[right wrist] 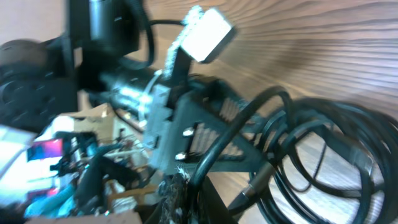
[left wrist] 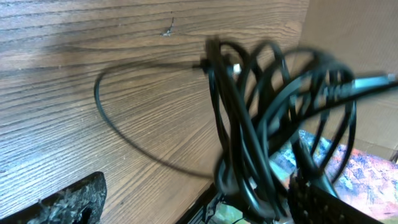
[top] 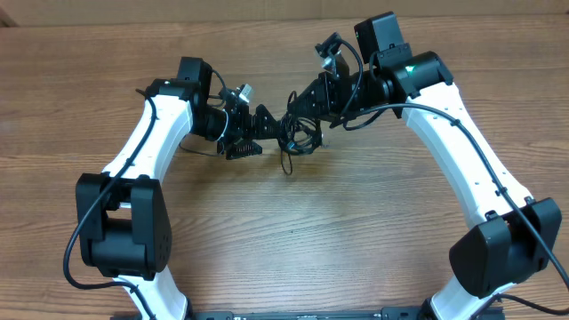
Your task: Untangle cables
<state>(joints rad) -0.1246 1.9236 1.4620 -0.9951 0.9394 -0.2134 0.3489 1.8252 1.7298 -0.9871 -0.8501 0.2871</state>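
Observation:
The cables [top: 300,140] form a small black coil hanging well above the table between the two arms, with one strand [top: 286,165] dangling toward the wood. My right gripper [top: 292,113] reaches in from the right, shut on a strand at the coil's top. In the right wrist view its jaws [right wrist: 211,200] pinch a thick loop, and the rest of the coil [right wrist: 323,146] spreads to the right. My left gripper [top: 257,132] is open just left of the coil. In the left wrist view the coil [left wrist: 273,124] hangs close to the right finger [left wrist: 320,202], and a loose strand [left wrist: 106,112] curves out to the left.
The wooden table [top: 293,240] carries only the two arms and the coil. Beyond its edge, a cardboard wall [left wrist: 348,37] and colourful clutter [left wrist: 367,180] show in the left wrist view. The left gripper's body [right wrist: 180,124] fills the middle of the right wrist view.

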